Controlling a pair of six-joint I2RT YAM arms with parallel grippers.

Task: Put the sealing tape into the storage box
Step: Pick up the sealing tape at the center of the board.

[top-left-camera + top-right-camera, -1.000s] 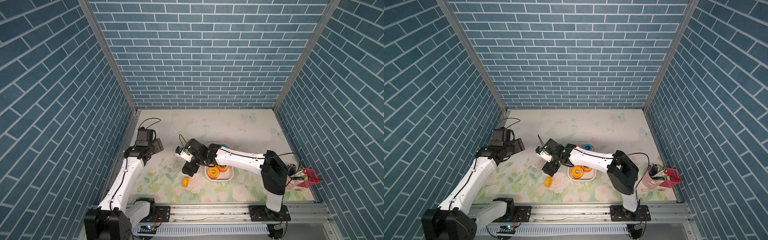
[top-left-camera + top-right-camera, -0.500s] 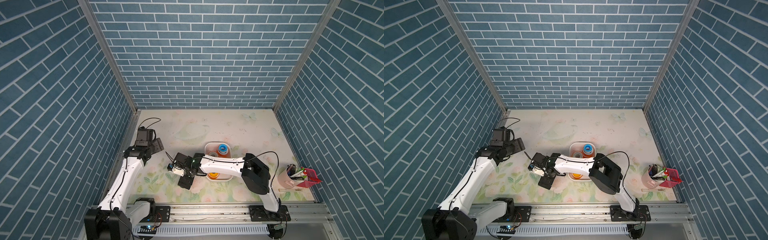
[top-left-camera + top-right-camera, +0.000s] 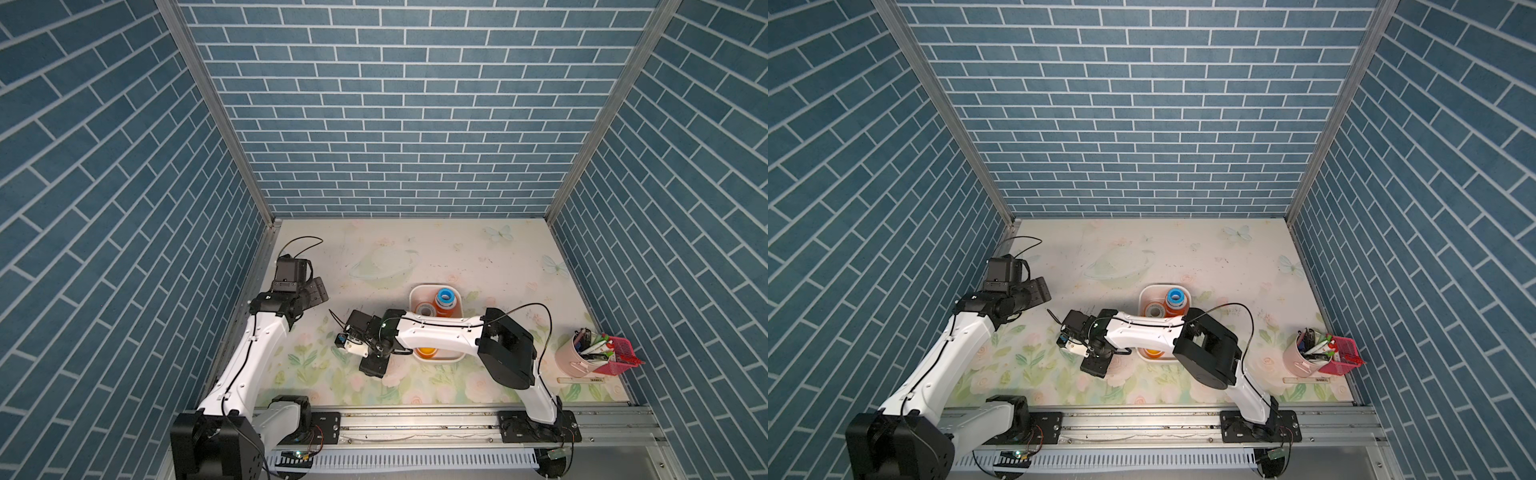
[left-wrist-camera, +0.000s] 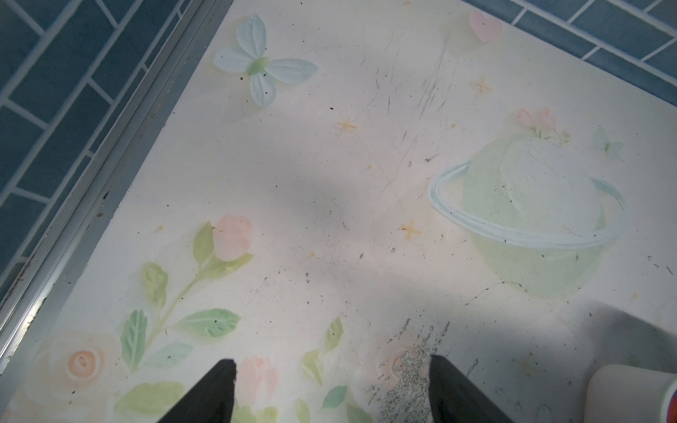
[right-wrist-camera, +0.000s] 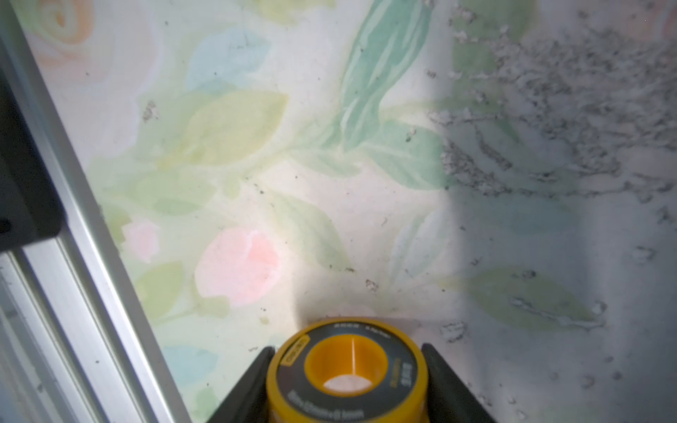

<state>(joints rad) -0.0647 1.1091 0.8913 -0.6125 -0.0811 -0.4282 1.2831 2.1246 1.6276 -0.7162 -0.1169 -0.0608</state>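
Between right tool (image 5: 347, 348) fingers — yellow spool (image 5: 348, 410), both sides clamped; left tool (image 4: 332, 360) spread wide.

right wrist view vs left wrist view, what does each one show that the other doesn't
Only the right wrist: a yellow, black-faced sealing tape spool with the right tool closed against both its sides. Only the left wrist: the left tool open and empty, a planet print, blue brick wall. Both: the floral mat, a metal edge rail, two black fingers.
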